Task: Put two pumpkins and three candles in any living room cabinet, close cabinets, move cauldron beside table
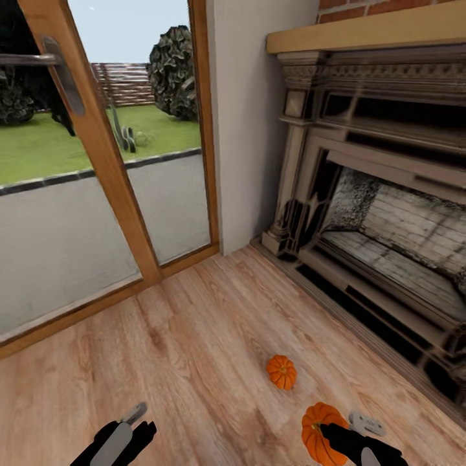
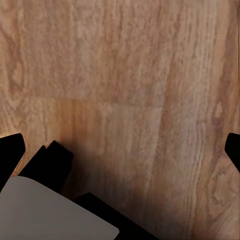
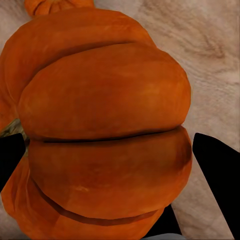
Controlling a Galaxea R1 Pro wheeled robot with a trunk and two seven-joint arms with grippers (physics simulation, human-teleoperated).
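From the head camera, one pumpkin lies free on the wooden floor (image 1: 194, 336) before the fireplace (image 1: 388, 213), the nearer pumpkin (image 1: 321, 432) is held up in the right gripper (image 1: 336, 435). The left gripper (image 1: 133, 427) hangs over bare boards (beside the glass door (image 1: 97, 162)).

Left wrist: fingers (image 2: 11, 152) spread apart over floor.

Right wrist: fingers (image 3: 217, 165) flank the nearer pumpkin (image 3: 105, 135); they clamp it.
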